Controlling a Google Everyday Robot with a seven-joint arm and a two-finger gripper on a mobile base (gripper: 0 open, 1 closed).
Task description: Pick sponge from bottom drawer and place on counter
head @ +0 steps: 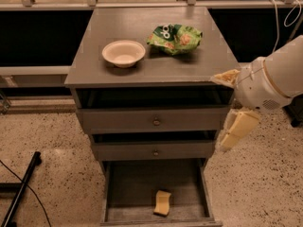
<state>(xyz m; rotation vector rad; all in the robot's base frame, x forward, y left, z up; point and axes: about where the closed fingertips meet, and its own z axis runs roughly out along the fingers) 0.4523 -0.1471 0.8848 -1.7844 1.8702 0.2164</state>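
The arm [284, 72] reaches in from the right edge of the scene, a thick white limb ending in a rounded white wrist [258, 91]. The gripper [228, 105] sits on the right at about mid-height, facing left. Its two pale-yellow fingers [239, 129] are spread wide apart. The upper one points left, and the lower one hangs down and slightly leftward.

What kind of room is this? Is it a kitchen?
Probably a robot test room, not a home kitchen. A lone grey drawer cabinet stands on a speckled floor, and the gripper hangs open beside its right edge. A bowl and snack bag sit on the counter.
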